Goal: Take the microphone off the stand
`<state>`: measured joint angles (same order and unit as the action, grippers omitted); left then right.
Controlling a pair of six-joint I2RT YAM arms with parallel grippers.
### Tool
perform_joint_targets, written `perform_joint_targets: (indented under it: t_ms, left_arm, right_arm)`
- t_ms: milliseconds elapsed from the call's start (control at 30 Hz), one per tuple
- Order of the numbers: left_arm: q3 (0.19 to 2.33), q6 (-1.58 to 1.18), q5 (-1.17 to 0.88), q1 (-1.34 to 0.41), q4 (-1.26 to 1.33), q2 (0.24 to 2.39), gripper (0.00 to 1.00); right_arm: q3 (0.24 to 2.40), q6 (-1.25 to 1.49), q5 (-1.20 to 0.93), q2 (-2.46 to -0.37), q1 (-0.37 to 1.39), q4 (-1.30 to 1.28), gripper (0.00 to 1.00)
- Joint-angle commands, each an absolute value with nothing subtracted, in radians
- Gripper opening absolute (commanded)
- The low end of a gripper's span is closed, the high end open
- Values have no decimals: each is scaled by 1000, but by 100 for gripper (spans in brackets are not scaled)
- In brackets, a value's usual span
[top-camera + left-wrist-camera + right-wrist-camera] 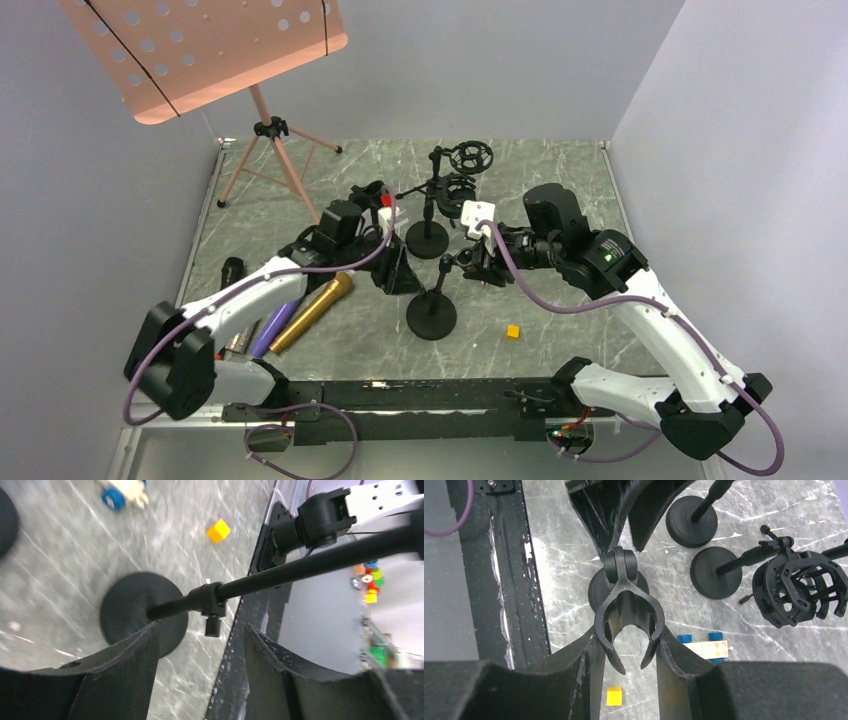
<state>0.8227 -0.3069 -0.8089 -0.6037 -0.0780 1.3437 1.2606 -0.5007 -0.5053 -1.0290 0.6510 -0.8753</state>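
A black microphone stand (431, 318) stands on its round base at mid-table. Its forked clip (628, 625) is empty. My right gripper (626, 647) is shut on the clip's two sides; in the top view it (480, 262) holds the clip at the top of the tilted pole. A gold microphone (310, 312) lies flat on the table left of the stand. My left gripper (200, 645) is open and empty, with the stand's pole (280, 570) and base (142, 612) ahead of its fingers; in the top view it (398, 272) hangs just left of the pole.
A purple microphone (270, 328) lies beside the gold one. A second stand (427, 240) and shock mounts (470, 157) stand behind. A yellow cube (512, 331) lies near the base. A pink music stand (200, 50) is at back left. A wheeled toy block (706, 647) lies nearby.
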Motion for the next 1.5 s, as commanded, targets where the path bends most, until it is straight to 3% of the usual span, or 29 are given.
perform_joint_targets:
  t_ms: [0,167,533,733,900,1100,1467]
  left_arm:
    - [936,-40,-771,-607,-77,1177,66]
    - [998,194,-872,-607,-10,1187,67]
    - [1072,7,-1024,-627,190,1318,60]
    - [1182,316,-993,-597,-230,1296,59]
    - [1271,456,-1098,-536,-435,1271,64]
    - [1415,531,-1098,-588,-539,1371,63]
    - [1394,474,-1113,-628,-491,1377,61]
  right_arm:
    - [1341,-617,-474,-1053,670,-909,0]
    - [1394,-607,-451,-1108,693,-912,0]
    - [1420,-583,-402,-1156,712,-942,0]
    - [1407,-580,-383,-1145,712,-938,0]
    - [1404,-579,-378,-1140,712,-935,0]
    - [1391,-559,-379,-1141,712,-903,0]
    - [1384,-525,-364,-1143,712,-898,0]
